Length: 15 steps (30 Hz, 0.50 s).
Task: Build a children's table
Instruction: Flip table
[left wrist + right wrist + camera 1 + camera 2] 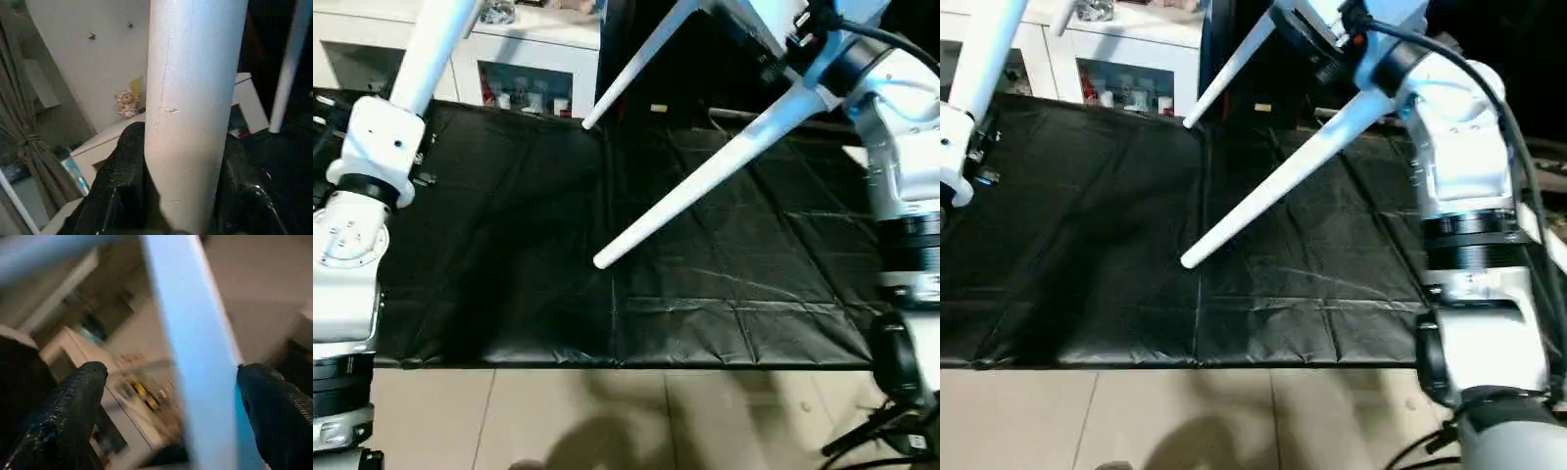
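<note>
A black sheet (509, 264) covers the middle of the frame, white table legs (705, 176) slanting across its upper right, the left gripper (183, 196) pinching one leg (193, 98) and the right gripper (171, 401) spread wide around another (195, 357).

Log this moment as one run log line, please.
phase: leg handling | left gripper: shut on table leg | right gripper: open, fingers either side of another white leg | black sheet: below
</note>
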Tool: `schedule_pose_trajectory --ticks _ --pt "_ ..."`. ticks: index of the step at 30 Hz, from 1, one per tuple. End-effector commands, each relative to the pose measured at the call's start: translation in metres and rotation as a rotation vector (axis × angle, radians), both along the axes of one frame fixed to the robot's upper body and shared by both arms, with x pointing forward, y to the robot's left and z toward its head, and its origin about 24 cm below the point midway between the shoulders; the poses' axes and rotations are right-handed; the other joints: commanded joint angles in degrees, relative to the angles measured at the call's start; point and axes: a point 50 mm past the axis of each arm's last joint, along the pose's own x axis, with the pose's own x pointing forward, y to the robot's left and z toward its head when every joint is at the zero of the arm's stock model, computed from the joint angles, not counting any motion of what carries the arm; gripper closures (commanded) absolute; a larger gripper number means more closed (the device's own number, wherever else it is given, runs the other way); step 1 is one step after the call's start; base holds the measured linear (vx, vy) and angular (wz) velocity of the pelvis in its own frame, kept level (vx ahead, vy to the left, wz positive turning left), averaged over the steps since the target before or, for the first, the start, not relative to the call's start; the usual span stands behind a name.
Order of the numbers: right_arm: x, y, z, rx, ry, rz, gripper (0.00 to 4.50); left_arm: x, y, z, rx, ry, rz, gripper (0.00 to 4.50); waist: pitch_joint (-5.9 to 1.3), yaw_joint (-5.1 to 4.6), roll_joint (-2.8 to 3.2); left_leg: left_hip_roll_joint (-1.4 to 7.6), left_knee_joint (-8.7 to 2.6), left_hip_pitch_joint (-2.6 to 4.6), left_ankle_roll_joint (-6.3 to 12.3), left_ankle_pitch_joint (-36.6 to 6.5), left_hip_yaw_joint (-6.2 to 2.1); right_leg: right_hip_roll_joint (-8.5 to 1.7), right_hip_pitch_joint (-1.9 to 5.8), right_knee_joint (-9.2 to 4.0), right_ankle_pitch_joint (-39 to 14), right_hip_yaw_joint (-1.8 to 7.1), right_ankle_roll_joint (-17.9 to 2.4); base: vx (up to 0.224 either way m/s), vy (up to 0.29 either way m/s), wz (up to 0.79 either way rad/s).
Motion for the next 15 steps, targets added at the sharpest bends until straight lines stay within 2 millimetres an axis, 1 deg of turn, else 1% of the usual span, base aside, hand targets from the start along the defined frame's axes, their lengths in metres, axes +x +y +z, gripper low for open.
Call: schedule_pose_trajectory --ticks 1,2,3,4,5,6,7,8,9,10,11,12,13,14,15 --pt "-0.017 0.006 0.014 0.061 -0.052 0.133 0.00 0.002 -0.017 -0.007 -0.003 0.041 -0.082 3.00 -2.29 -1.11 2.06 0.58 -4.83 4.34 -3.41 -42.8 -0.51 -4.22 -0.98 -7.35 -37.5 0.01 -1.4 0.000 0.000 0.00" --pt "-0.023 0.013 0.008 0.082 0.005 0.203 0.00 0.001 -0.017 -0.007 -0.003 0.045 -0.084 3.01 -2.24 -1.05 2.52 0.56 -4.79 4.39 -3.44 -42.8 -0.63 -4.15 -0.87 -7.43 -37.5 -0.32 -1.1 0.000 0.000 0.00" --pt "-0.028 0.021 -0.005 0.084 0.093 0.270 0.00 0.001 -0.018 -0.008 -0.004 0.051 -0.087 3.01 -2.05 -0.93 3.06 0.92 -5.47 4.13 -3.37 -43.5 -0.85 -3.81 -0.08 -7.31 -36.0 -1.03 -0.6 0.000 0.000 0.00" --pt "-0.030 0.025 -0.018 0.078 0.143 0.282 0.00 0.001 -0.019 -0.009 -0.006 0.057 -0.091 3.02 -2.00 -0.74 3.87 2.34 -8.10 1.94 -4.03 -47.5 -1.44 -3.26 2.39 -4.07 -30.6 -0.90 -1.4 0.000 0.000 0.00" --pt "-0.031 0.027 -0.031 0.075 0.182 0.278 0.00 0.001 -0.020 -0.010 -0.008 0.061 -0.095 3.02 -2.18 0.48 4.50 3.47 -10.31 -0.14 -4.55 -49.8 -1.34 -2.88 4.31 0.93 -24.1 0.56 -2.9 -0.056 -0.016 0.05" --pt "-0.031 0.027 -0.031 0.075 0.182 0.278 0.00 0.001 -0.020 -0.010 -0.008 0.061 -0.095 3.02 -2.18 3.32 4.08 3.82 -13.49 -3.15 -5.08 -53.8 1.12 -1.57 5.45 7.65 -15.3 1.64 -4.0 -0.056 -0.016 0.05" --pt "-0.033 0.031 -0.047 0.072 0.238 0.271 0.00 0.001 -0.020 -0.012 -0.015 0.067 -0.099 3.02 -2.37 3.80 1.01 1.76 -10.40 0.82 -4.05 -45.4 2.84 -2.57 1.42 5.03 -29.8 5.79 -1.9 -0.047 -0.065 0.18" --pt "-0.035 0.033 -0.059 0.081 0.281 0.267 0.00 0.001 -0.020 -0.012 -0.024 0.072 -0.100 3.02 -2.37 3.80 1.01 1.76 -10.40 0.82 -4.05 -45.4 2.84 -2.57 1.42 5.03 -29.8 5.79 -1.9 0.039 -0.096 0.12" --pt "-0.038 0.035 -0.078 0.122 0.357 0.248 0.00 0.001 -0.020 -0.013 -0.036 0.078 -0.101 3.03 -1.76 3.55 0.37 -3.02 5.32 5.54 -0.77 -12.8 0.29 -8.53 -6.33 -8.36 -67.9 9.92 2.1 0.039 -0.096 0.12" --pt "-0.042 0.036 -0.100 0.176 0.443 0.216 0.00 0.001 -0.020 -0.014 -0.052 0.088 -0.102 3.03 -2.61 4.52 0.83 -2.51 1.44 1.51 0.40 -8.9 -1.07 -9.38 -0.04 -5.94 -58.3 10.85 1.1 0.086 -0.056 -0.05" --pt "-0.043 0.035 -0.107 0.189 0.468 0.196 0.00 0.002 -0.020 -0.015 -0.060 0.092 -0.102 3.03 -3.00 4.91 1.02 -1.16 -1.98 1.66 -0.88 -10.5 -0.90 -7.53 0.33 -4.26 -49.3 9.11 0.4 0.068 -0.035 0.05" --pt "-0.044 0.034 -0.116 0.197 0.490 0.172 0.00 0.002 -0.020 -0.016 -0.068 0.097 -0.102 3.03 -3.63 4.73 1.17 -0.98 -3.37 2.36 -2.30 -12.2 -0.43 -4.46 -0.72 -2.36 -37.8 7.68 -0.7 0.068 -0.035 0.05" --pt "-0.046 0.032 -0.128 0.220 0.533 0.132 0.00 0.002 -0.020 -0.019 -0.080 0.105 -0.100 3.03 -4.79 3.90 2.77 -0.33 -4.30 2.55 -4.04 -11.9 -0.67 -2.79 -0.42 0.17 -13.7 6.78 -4.7 -0.021 -0.037 0.19" --pt "-0.048 0.029 -0.140 0.245 0.569 0.088 0.00 0.002 -0.019 -0.021 -0.089 0.113 -0.099 3.03 -4.91 3.30 2.51 -0.08 -4.71 1.78 -2.98 -11.1 -0.42 -2.50 0.31 0.25 -3.6 6.24 -7.5 0.000 0.000 0.00" --pt "-0.050 0.027 -0.147 0.262 0.592 0.060 0.00 0.002 -0.019 -0.022 -0.095 0.117 -0.098 3.04 -4.09 2.81 3.07 -0.46 -4.93 1.34 -3.07 -17.2 0.02 -2.74 -0.08 -0.85 -8.8 6.45 -8.5 0.000 0.000 0.00"
